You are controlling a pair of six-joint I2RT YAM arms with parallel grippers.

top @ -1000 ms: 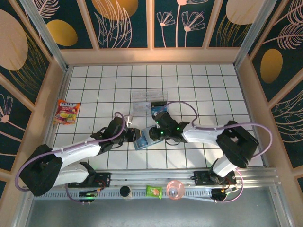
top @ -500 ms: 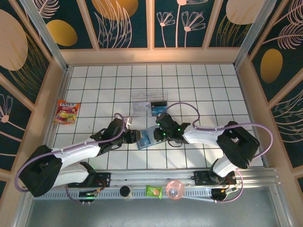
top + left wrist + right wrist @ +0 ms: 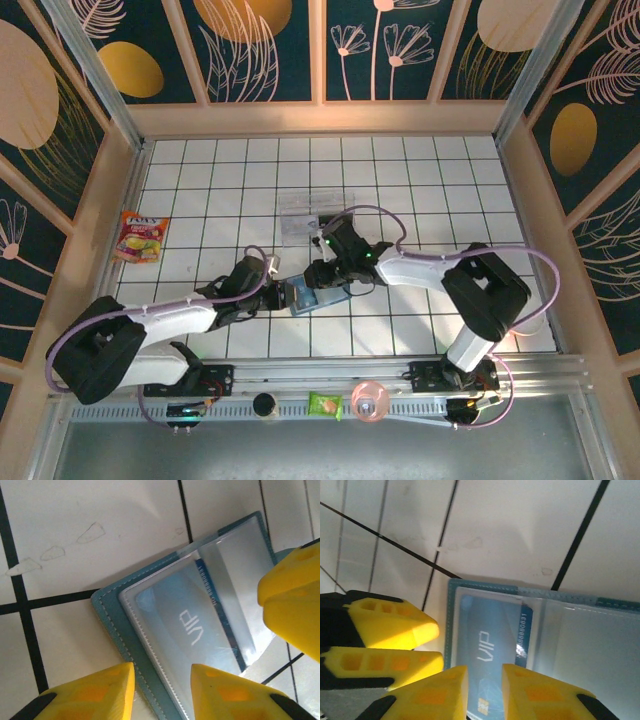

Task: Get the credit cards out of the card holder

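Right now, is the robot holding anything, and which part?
Nothing looks gripped. The left gripper and right gripper stand with fingers apart over the card holder's edges.

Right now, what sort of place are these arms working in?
Probably a robot test booth, not a home or shop: a white gridded table, walled in by leaf-patterned panels in wooden frames, with the left arm and right arm bolted to a metal rail at its near edge.

White "VIP" on blue credit card (image 3: 192, 630), inside card holder (image 3: 106, 609).
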